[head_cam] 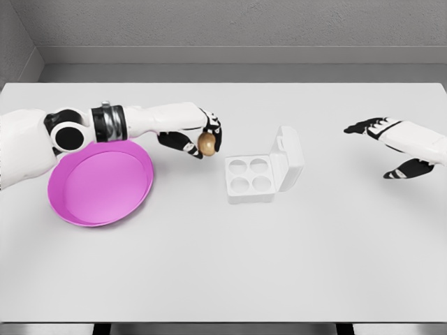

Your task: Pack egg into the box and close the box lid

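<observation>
Brown and small, the egg sits pinched in the fingertips of the left hand, held above the table in the gap between the bowl and the box. Dark fingers wrap over its top and one side, so only its lower front shows. It is near the box but apart from it, and not over any cup.

The white box lies open just right of the egg. Its tray has four round cups, all showing bare. The lid tilts up and back on the right side; its hinge is hard to make out, white against white.

The pink bowl rests left of the hand, its upper rim partly covered by the left forearm.

The right hand hovers well apart at the far right, fingers spread and holding nothing; its arm is cut off by the picture's edge.
</observation>
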